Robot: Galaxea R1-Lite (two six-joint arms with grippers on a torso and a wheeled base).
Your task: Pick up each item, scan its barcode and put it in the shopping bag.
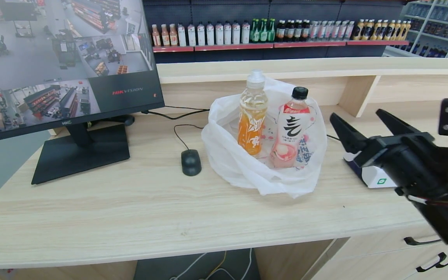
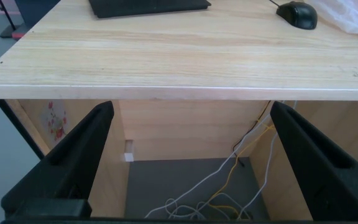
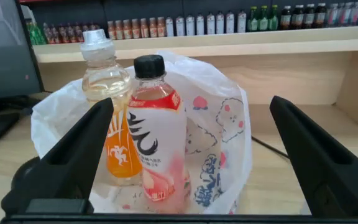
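A white plastic shopping bag [image 1: 231, 163] [image 3: 229, 124] stands open on the wooden counter [image 1: 130, 210]. Inside it two bottles stand upright: an orange-labelled bottle [image 1: 252, 112] [image 3: 112, 118] with a clear cap, and a pink-and-white bottle [image 1: 293, 128] [image 3: 157, 143] with a black cap. My right gripper [image 1: 362, 122] [image 3: 191, 155] hovers open just right of the bag, over a white barcode scanner [image 1: 371, 177], with nothing between its fingers. My left gripper [image 2: 191, 155] is open and empty, in front of the counter's front edge [image 2: 166, 90].
A monitor [image 1: 60, 66] on a black stand [image 1: 80, 153] occupies the counter's left. A black mouse [image 1: 191, 162] [image 2: 298, 14] lies left of the bag. A raised wooden ledge [image 1: 286, 68] runs behind. Cables [image 2: 222, 193] hang under the counter. Drawers [image 1: 426, 252] sit lower right.
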